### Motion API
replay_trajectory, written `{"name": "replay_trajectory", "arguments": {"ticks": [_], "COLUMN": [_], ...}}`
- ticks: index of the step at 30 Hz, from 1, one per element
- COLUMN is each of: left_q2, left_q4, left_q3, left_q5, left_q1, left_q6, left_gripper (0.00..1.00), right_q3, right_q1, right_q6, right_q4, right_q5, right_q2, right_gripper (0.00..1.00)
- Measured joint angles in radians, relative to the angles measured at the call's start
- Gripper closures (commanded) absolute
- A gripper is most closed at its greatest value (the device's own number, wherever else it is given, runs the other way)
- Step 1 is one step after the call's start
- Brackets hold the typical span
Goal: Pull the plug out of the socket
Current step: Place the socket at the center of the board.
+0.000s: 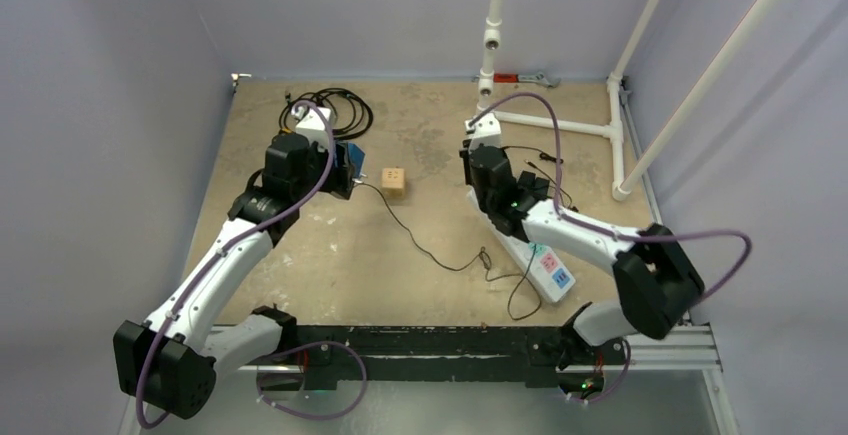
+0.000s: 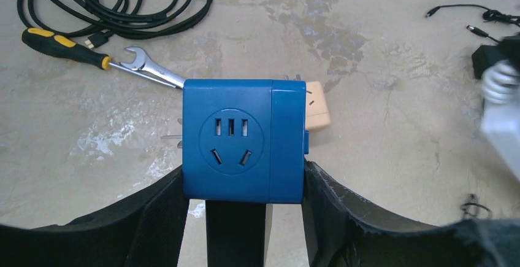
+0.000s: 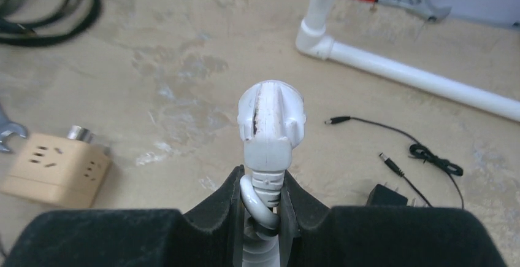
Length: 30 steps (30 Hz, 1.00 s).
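Plug and socket apart, each held by its own gripper over the table (image 1: 420,245).
Left gripper (image 2: 242,184) has both fingers clamped on the sides of the blue socket cube (image 2: 236,138), toward the far left of the table. Right gripper (image 3: 263,187) has its fingers pinched on the cable neck of the white plug (image 3: 271,116), well apart to the right. Beige adapter cube (image 1: 394,179) lies on the table between the two.
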Motion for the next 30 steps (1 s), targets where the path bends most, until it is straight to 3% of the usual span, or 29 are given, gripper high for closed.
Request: {"name": "replay_trajectory", "arguments": {"ticks": [5,9,13,18,23,30], "left_q2": [-0.021,-0.025,-0.035,-0.040,-0.040,-0.039], "left_q4": [0.011,0.013,0.014,0.014,0.014,0.030], "left_q3": [-0.006,-0.010,-0.010,-0.010,-0.010,-0.011], "left_q5": [0.005,0.013,0.023,0.050,0.063,0.081], "left_q1": [0.000,0.000,0.000,0.000,0.000,0.000], "left_q6": [-0.002,-0.007,-0.008,-0.008,-0.009,-0.042], "left_gripper": [1.00,1.00,1.00,1.00,1.00,1.00], "right_q3": [0.145,0.224,0.268,0.274,0.274,0.246], "right_q1": [-0.074,-0.137,-0.193,-0.237,-0.245,-0.244], "right_q6": [0.024,0.044,0.068,0.096,0.105,0.113], "right_q4": [-0.082,-0.146,-0.184,-0.210,-0.210,-0.208], "right_q5": [-0.023,-0.041,-0.059,-0.091,-0.118,-0.172], "right_q2": [0.254,0.370,0.426,0.445,0.438,0.363], "right_gripper": [1.00,0.98,0.81,0.46,0.33,0.25]}}
